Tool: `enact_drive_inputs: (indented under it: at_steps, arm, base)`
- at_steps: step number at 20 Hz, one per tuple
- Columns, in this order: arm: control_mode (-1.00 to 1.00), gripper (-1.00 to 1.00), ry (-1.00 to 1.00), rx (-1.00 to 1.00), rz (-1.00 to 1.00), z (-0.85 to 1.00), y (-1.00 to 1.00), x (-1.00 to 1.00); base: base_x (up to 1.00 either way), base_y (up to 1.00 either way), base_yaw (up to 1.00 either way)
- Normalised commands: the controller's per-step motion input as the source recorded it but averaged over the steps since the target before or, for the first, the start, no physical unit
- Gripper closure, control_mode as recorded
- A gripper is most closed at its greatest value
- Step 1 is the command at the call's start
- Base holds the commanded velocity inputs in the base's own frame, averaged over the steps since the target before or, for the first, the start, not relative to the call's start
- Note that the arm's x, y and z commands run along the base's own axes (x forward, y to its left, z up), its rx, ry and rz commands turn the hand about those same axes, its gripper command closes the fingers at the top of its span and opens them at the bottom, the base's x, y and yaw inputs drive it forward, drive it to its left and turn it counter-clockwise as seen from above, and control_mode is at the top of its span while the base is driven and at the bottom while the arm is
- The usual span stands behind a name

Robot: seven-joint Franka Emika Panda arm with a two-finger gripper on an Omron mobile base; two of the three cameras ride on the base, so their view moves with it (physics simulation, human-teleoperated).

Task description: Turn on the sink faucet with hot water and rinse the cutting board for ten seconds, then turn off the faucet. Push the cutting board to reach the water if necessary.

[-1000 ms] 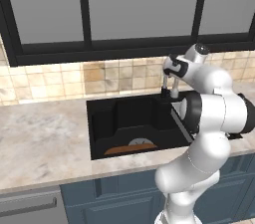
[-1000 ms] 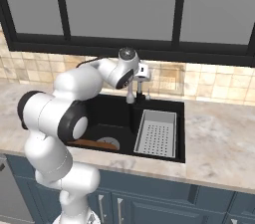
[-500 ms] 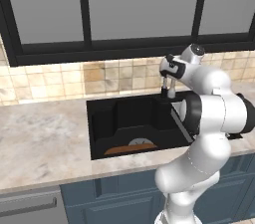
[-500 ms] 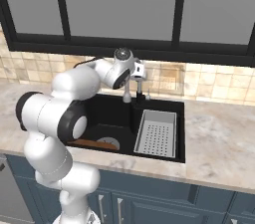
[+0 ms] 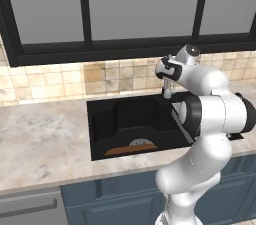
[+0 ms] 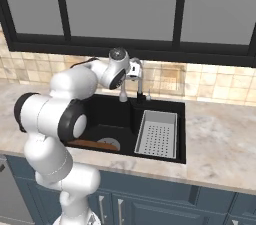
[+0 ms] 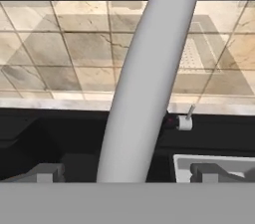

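Between tool (image 7: 127, 172) fingers: sink faucet (image 7: 144, 83) spout | tool wide open, gripping nothing

Even, soft rendered light is falling across every view, casting no hard shadows or glare. The sink (image 5: 107, 119) interior is staying dark; edges are looking slightly soft.

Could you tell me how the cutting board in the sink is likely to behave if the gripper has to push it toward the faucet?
The cutting board looks thin and flat, lying at the front of the sink floor, so it would probably slide rather than tip or roll. It appears wooden, so likely stiff, not floppy. The basin's stepped interior might catch its edge on the way.
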Motion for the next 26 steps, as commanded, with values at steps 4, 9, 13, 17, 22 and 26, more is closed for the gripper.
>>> enact_drive_inputs:
  at_steps: [4,9,13,17,22,26]
  arm:
    - [-1.0,-1.0,0.0,0.0,0.0,0.0,0.35,0.18]
    - [-1.0,-1.0,0.0,0.0,0.0,0.0,0.37,0.2]
    - [-1.0,-1.0,0.0,0.0,0.0,0.0,0.37,0.2]
    - [-1.0,-1.0,0.0,0.0,0.0,0.0,0.37,0.2]
    - [-1.0,-1.0,0.0,0.0,0.0,0.0,0.35,0.22]
    - [-1.0,-1.0,0.0,0.0,0.0,0.0,0.32,0.21]
  base:
    - [0.0,0.0,0.0]
    - [0.0,0.0,0.0]
    - [0.0,0.0,0.0]
    - [0.0,0.0,0.0]
    - [0.0,0.0,0.0]
    - [0.0,0.0,0.0]
